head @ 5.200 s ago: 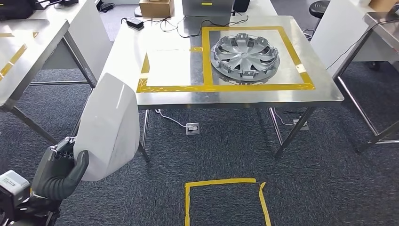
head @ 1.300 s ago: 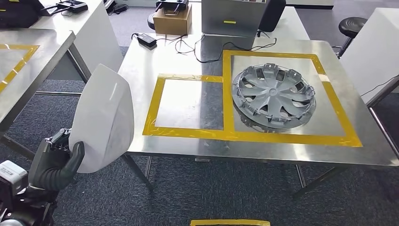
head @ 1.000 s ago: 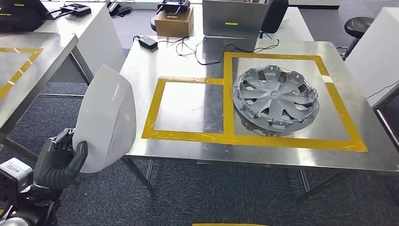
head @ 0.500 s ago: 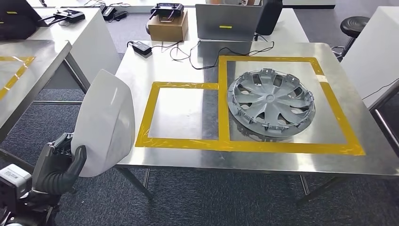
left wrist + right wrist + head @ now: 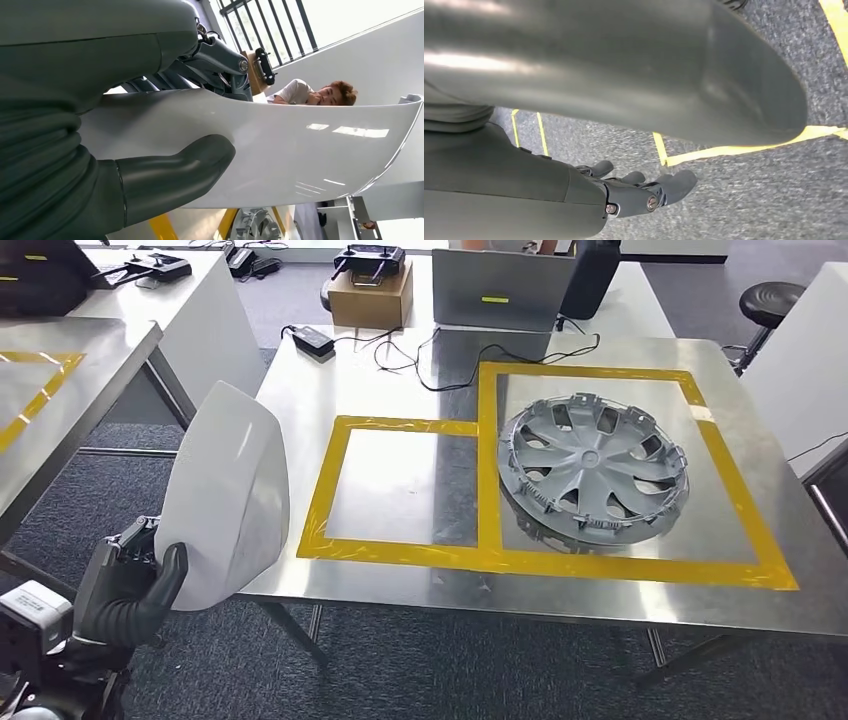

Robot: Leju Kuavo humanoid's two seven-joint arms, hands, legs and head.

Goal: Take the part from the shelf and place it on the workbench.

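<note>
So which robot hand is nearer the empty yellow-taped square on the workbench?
The left. The left robot hand holds the white part just off the table edge beside the taped square. The right robot hand hangs low over the carpet.

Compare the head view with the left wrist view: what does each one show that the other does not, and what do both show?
Head view alone: the steel workbench with two yellow tape frames, the smaller frame bare inside, the cardboard box and the cables at the far edge.

Left wrist view alone: a person seen beyond the part.

Both: the left hand holding the white curved part, and the grey wheel cover, in the wrist view just a sliver.
</note>
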